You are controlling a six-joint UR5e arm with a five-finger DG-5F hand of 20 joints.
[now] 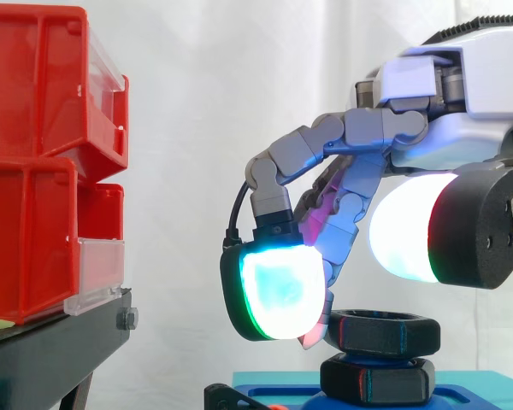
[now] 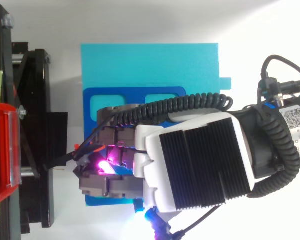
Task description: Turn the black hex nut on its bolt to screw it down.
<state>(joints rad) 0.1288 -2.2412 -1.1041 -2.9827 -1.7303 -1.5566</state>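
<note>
Robot hand [image 1: 462,128]: above the black six-sided, plastic-looking nut [image 1: 385,329]; not gripping it. Nut: at the hand's 6 o'clock, atop a second black hexagonal piece [image 1: 376,382] on a blue plastic fixture [image 2: 120,97]. Likely hazard: contact slips off a flat, nut left unturned.

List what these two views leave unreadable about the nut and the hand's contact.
1. Side view: bolt hidden inside the black hex nut.
2. Side view: whether a fingertip touches the nut; the thumb's pad is clear above it.
3. Top view: nut hidden beneath the hand.
</note>
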